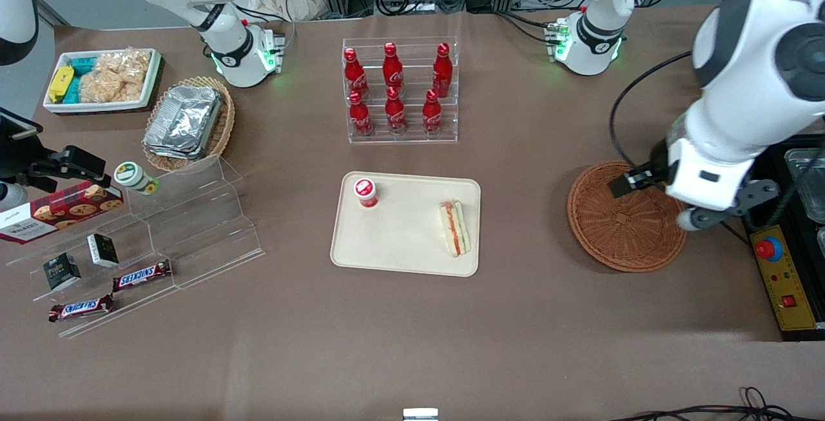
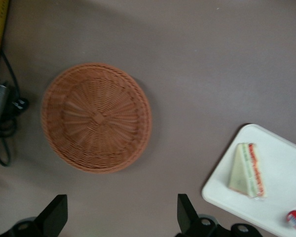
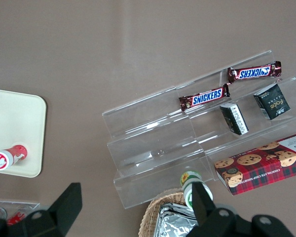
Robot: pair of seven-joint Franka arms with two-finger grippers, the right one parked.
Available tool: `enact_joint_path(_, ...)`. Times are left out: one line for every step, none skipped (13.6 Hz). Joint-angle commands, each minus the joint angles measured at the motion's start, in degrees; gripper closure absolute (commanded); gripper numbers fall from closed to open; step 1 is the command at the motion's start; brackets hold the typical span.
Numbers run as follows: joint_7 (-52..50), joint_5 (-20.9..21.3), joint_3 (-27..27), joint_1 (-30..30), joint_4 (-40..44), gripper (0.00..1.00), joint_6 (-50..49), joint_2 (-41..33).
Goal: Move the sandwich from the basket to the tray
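The sandwich (image 1: 455,227) (image 2: 247,170), a pale bread wedge with orange-red and green layers, lies on the cream tray (image 1: 399,247) (image 2: 281,192), at the tray's end toward the working arm. The round reddish-brown basket (image 1: 619,227) (image 2: 96,117) stands beside the tray and holds nothing. My left gripper (image 1: 635,179) (image 2: 122,200) hangs above the basket's rim, well clear of it. It is open, its black fingers (image 2: 56,212) spread wide with only bare table showing between them.
A small red-capped cup (image 1: 365,192) stands on the tray. A rack of cola bottles (image 1: 399,89) is farther from the front camera. Toward the parked arm's end are a clear stepped stand (image 1: 161,234) and a tan basket with foil containers (image 1: 190,123). A yellow button box (image 1: 783,276) lies beside the basket.
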Motion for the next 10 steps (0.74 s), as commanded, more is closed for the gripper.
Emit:
enact_joint_path(7.7,-2.6,7.7,-3.5,-5.2,0.00,-0.3,-5.9)
enact_joint_path(10.6,-2.8,9.6,-4.2,-6.3,0.00,-0.3,-7.3)
enact_joint_path(13.7,-3.6,12.4,-5.1,-7.3,0.00,-0.3,-8.9)
enact_joint_path(16.8,-4.5,15.3,-6.1,-8.5,0.00,-0.3,-10.5)
enact_joint_path(19.5,-5.0,17.1,-6.6,-9.4,0.00,-0.4,-12.0)
enact_joint_path(22.4,-5.0,18.2,-6.6,-10.3,0.00,-0.4,-13.3)
enact_joint_path(24.6,-5.0,19.1,-6.6,-11.4,0.00,-0.4,-14.5)
enact_joint_path(26.3,-5.0,19.6,-6.6,-12.3,0.00,-0.6,-15.5)
enact_joint_path(27.1,-5.0,19.7,-6.5,-12.8,0.00,-0.7,-16.4)
enact_joint_path(27.4,-5.0,19.7,-6.1,-13.2,0.00,-0.9,-17.1)
